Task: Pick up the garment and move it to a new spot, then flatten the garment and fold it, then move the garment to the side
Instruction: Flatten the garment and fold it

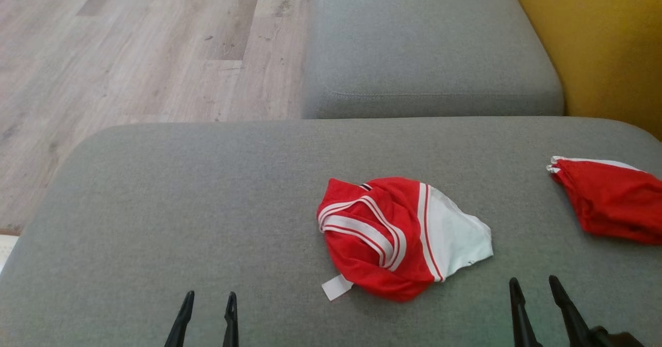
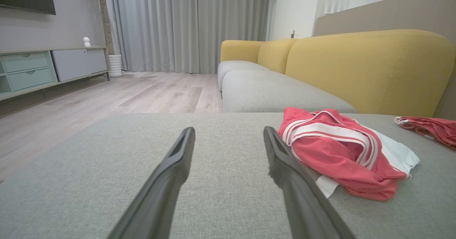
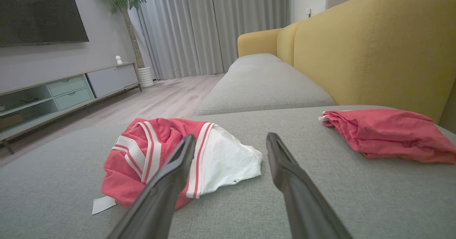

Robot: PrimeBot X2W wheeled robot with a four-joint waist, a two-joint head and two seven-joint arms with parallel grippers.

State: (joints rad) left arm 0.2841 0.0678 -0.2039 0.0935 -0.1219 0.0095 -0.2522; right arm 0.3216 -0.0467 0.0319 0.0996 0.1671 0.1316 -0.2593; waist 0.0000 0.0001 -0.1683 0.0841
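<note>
Garment (image 1: 403, 238) near the cushion (image 1: 155, 207) middle, ahead between both jaws.
Jaws apart, empty; right jaws nearer, by its white end.

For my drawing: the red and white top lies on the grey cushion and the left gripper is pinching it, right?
No. In the head view the left gripper is open, apart from the red and white top, which does lie on the grey cushion.

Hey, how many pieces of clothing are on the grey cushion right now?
2. A crumpled red-and-white garment lies near the middle of the cushion; a red garment lies at its right edge, cut off in the head view. More could be hidden underneath.
</note>
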